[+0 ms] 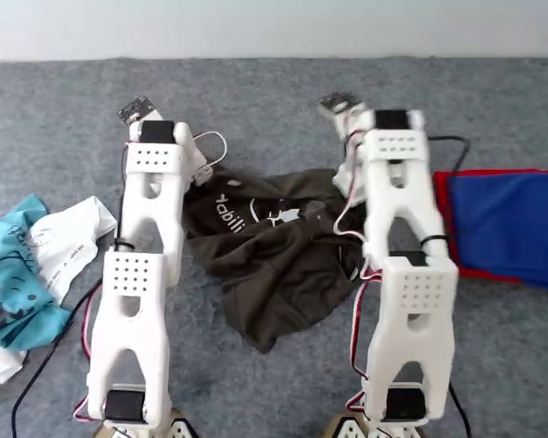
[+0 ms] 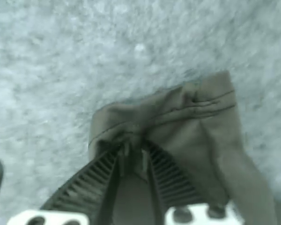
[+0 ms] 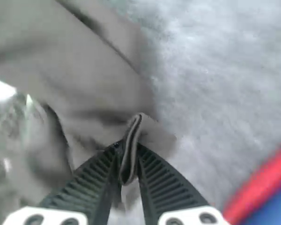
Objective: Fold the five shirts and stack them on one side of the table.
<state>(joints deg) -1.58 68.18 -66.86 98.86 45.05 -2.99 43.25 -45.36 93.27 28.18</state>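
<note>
Stretching from the near edge toward the far side of the grey tabletop (image 1: 283, 100), the left arm (image 1: 142, 274) and right arm (image 1: 406, 265) lie roughly parallel, each bent down at the wrist onto the dark olive shirt (image 1: 274, 246) that sits crumpled between them at the middle of the tabletop. The left tool (image 2: 131, 151) is pressed together on a stitched edge of this shirt, the cloth bunching just beyond its ribbed fingers. The right tool (image 3: 129, 151) likewise pinches a thin upright fold of the same olive cloth between its fingers. To the right, just beside the right arm, a blue shirt (image 1: 511, 224) lies folded flat on a red shirt (image 1: 443, 214), whose edge sticks out around it. To the left, well apart from the olive one, a teal shirt (image 1: 14, 274) and a white shirt (image 1: 68, 242) lie in a loose heap, touching each other. From above, the white wrist housings cover the spots where the cloth is gripped, and the left arm hides the olive shirt's left edge. The wrist views give the pinch itself close up, and the right wrist view also catches a corner of the red and blue stack.
</note>
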